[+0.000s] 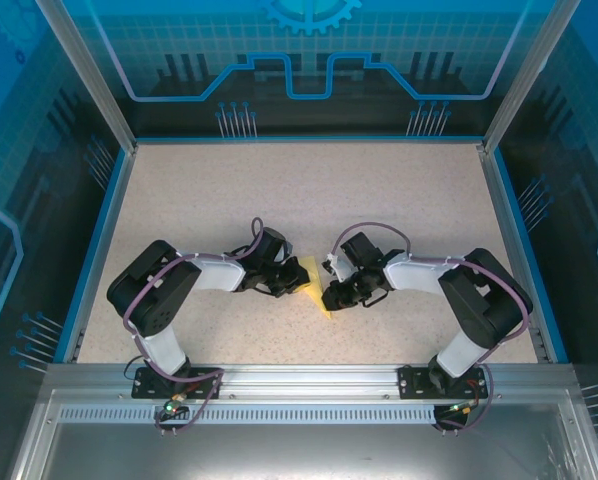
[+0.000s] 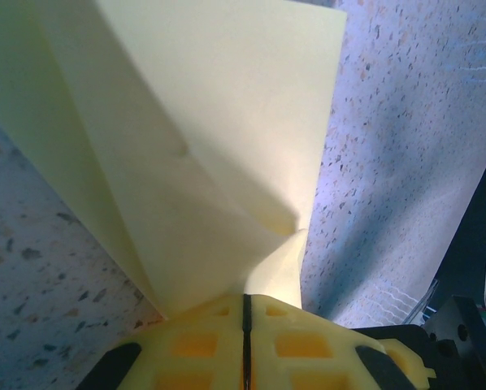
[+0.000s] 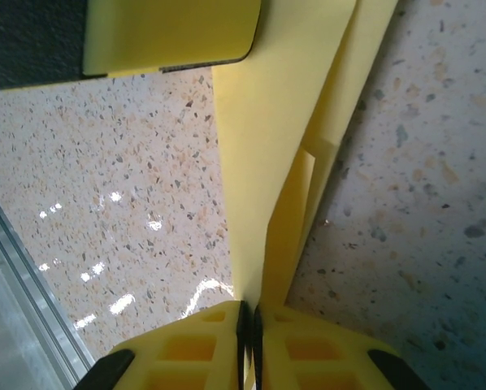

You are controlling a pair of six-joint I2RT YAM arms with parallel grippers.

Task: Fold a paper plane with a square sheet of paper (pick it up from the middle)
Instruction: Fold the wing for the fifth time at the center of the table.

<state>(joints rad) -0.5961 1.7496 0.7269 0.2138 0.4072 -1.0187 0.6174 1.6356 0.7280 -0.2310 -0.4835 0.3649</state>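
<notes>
Risks, working left to right.

Left gripper (image 2: 245,315): jaws pressed together, the seam barely a line, nipping the yellow paper (image 2: 219,138) at a folded end. The paper buckles into a soft curl just above the fingertips instead of lying crisp. Any twist of the wrist here would likely set a stray crease or crush that end.

Middle: paper partly folded, several layers, held between the two arms near the centre of the table (image 1: 279,190). Cannot tell whether any edge rests on the surface. It is thin stock pinched from both sides. If the arms draw apart or move out of step, expect a tear or a layer sliding out of one pinch.

Right gripper (image 3: 248,318): slightly open, with a folded edge of the paper caught between its pads. Layers fan apart above the grip, so the hold may catch only some of them, and a pull could unfold the rest. Left finger pad (image 3: 170,32) sits close beyond, leaving little room. A careless advance risks the fingers knocking together.
</notes>
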